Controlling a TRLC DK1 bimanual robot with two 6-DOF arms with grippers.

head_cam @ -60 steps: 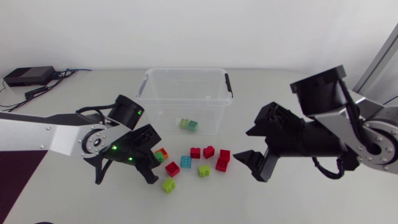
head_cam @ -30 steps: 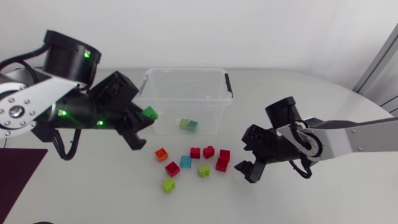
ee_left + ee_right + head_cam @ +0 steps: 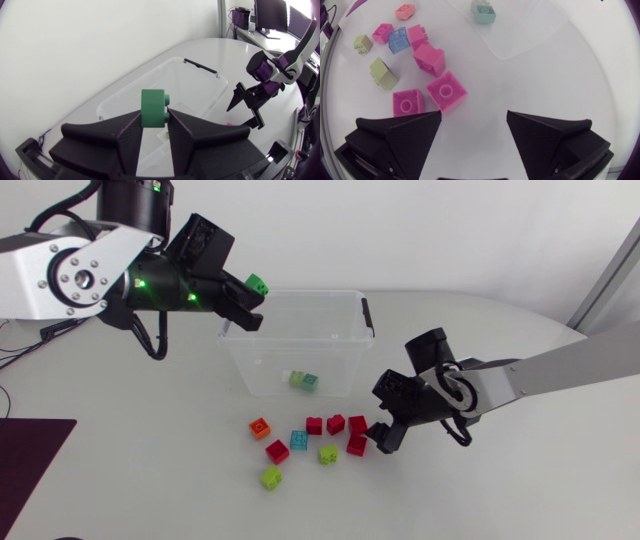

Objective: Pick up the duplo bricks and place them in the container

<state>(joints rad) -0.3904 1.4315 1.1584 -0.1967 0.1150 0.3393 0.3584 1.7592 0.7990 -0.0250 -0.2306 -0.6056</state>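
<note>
Duplo bricks (image 3: pixel 314 425) lie scattered on the bench (image 3: pixel 480 490) near the clear container (image 3: pixel 300 293). One green brick (image 3: pixel 151 100) sits clamped in the left gripper (image 3: pixel 154 116) above the container; the right gripper (image 3: pixel 381 427), spread wide, is down at the bench top just beside the red ones.

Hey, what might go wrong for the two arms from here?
The green brick in the left hand hangs near the container rim; released there, it may bounce outside. The open right hand is offset from the red bricks, so closing may just shove them aside.
</note>
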